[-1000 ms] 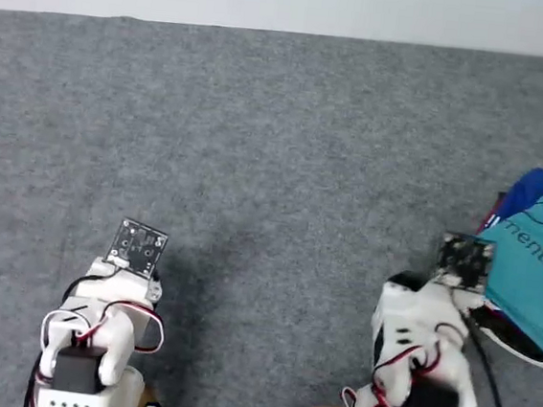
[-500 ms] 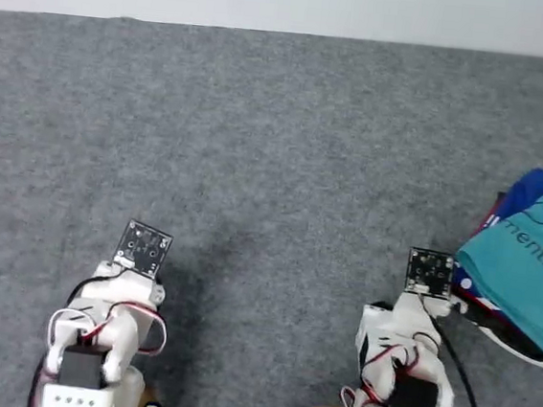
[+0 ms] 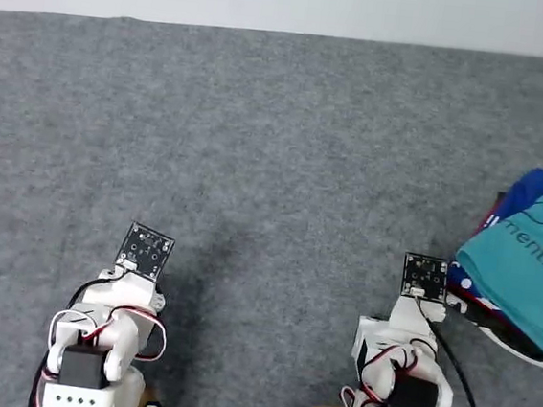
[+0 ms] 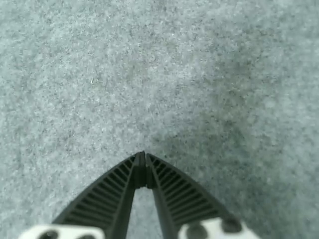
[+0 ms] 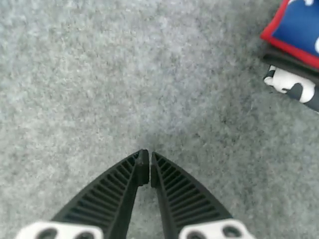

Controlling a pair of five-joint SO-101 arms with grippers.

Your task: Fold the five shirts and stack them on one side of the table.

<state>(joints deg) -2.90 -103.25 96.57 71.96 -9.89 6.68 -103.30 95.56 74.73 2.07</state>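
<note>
A stack of folded shirts (image 3: pixel 525 266) lies at the table's right edge, a teal one on top over blue, red-trimmed and black-and-white ones. Its corner (image 5: pixel 294 35) appears in the right wrist view. My right gripper (image 5: pixel 146 169) is shut with nothing in it, hovering over bare felt just left of the stack; that arm (image 3: pixel 406 351) sits at the front right. My left gripper (image 4: pixel 145 169) is also shut and holds nothing, over bare felt. Its arm (image 3: pixel 110 332) is folded back at the front left.
Grey felt (image 3: pixel 277 146) covers the whole table. A pale wall strip (image 3: pixel 291 3) runs along the far edge. The stack hangs partly past the right border of the high view.
The right arm has pulled back from the shirt stack toward the front and swung slightly left. The left arm has drawn back a little toward its base.
</note>
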